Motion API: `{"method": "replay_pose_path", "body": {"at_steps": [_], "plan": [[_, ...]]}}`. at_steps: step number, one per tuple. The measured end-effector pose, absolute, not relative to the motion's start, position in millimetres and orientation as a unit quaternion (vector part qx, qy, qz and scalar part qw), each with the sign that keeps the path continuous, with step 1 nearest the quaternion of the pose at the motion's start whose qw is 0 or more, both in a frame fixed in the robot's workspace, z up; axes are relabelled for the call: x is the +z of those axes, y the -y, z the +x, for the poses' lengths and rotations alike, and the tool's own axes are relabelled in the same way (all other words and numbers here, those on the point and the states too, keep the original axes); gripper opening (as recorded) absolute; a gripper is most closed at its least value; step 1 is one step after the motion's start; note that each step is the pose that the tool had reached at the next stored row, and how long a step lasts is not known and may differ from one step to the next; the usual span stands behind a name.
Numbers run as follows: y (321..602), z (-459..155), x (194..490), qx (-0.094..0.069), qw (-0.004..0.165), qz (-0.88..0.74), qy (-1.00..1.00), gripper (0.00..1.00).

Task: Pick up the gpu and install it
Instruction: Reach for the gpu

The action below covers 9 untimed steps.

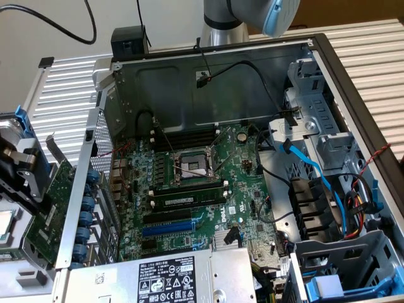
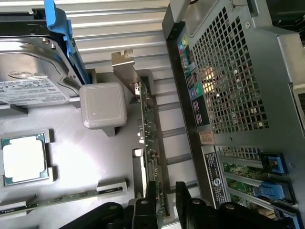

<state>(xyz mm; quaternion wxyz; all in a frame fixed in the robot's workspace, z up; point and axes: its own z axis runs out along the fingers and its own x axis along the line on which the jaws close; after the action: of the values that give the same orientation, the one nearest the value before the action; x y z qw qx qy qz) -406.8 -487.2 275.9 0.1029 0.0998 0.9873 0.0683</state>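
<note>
Step in hand: picking up, and by my reading the grasp itself; nothing of the installing shows as done
Gripper: in the wrist view the gripper (image 2: 165, 190) straddles the gpu (image 2: 151, 143), one black finger on each face of the board; a sliver of gap shows on one side, so I judge it spread and not yet pinching
Where the gpu is: outside the computer case (image 1: 189, 82), just beside its perforated back wall, standing on edge in the grey tray (image 2: 95, 167), its metal bracket (image 2: 125, 64) at the end away from the fingers
Exterior view: the card's green face shows at that view's left, next to the black gripper
Neighbours on the tray: a hard drive (image 2: 28, 71) and a processor chip (image 2: 24, 160), both apart from the card
Inside the case: the motherboard (image 1: 208, 189) lies open, and nothing stands in its blue slot (image 1: 165, 228)
What the grasp calls for: a square, even squeeze on the thin board, since it stands on edge and could tip or twist if one finger lands first
</note>
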Motion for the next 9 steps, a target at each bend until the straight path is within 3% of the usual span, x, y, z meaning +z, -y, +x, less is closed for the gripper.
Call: {"method": "replay_pose_path", "body": {"at_steps": [9], "plan": [[475,-420,276,0.070,0.115,0.099,-0.986,0.30]]}}
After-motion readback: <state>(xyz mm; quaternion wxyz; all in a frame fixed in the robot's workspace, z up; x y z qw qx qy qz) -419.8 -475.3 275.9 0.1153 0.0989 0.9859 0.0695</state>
